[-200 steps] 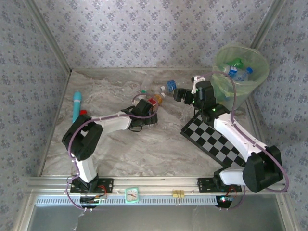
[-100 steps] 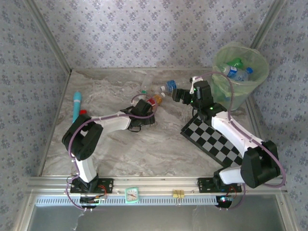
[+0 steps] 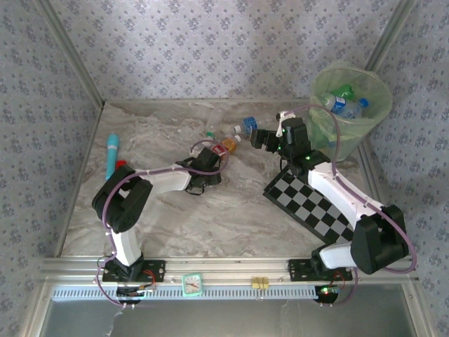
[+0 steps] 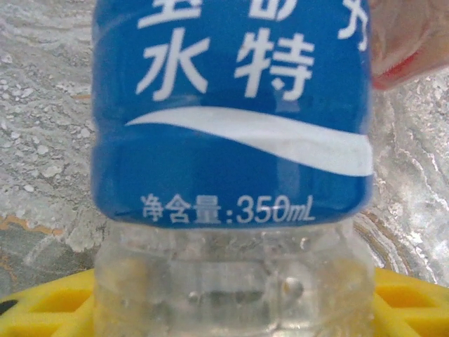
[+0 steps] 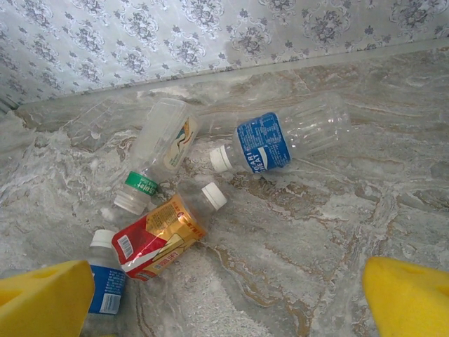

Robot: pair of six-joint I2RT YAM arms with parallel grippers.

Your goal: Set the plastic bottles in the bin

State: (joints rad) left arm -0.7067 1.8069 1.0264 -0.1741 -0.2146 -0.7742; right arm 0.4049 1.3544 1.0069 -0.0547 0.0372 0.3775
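Now | right hand spread | left hand grip unclear | blue-label bottle pointing away, cap-first

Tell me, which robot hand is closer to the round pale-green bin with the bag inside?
Right. The right gripper is just left of the round pale-green translucent bin, close by its side. The left gripper is much farther left, at a clear blue-labelled plastic bottle.
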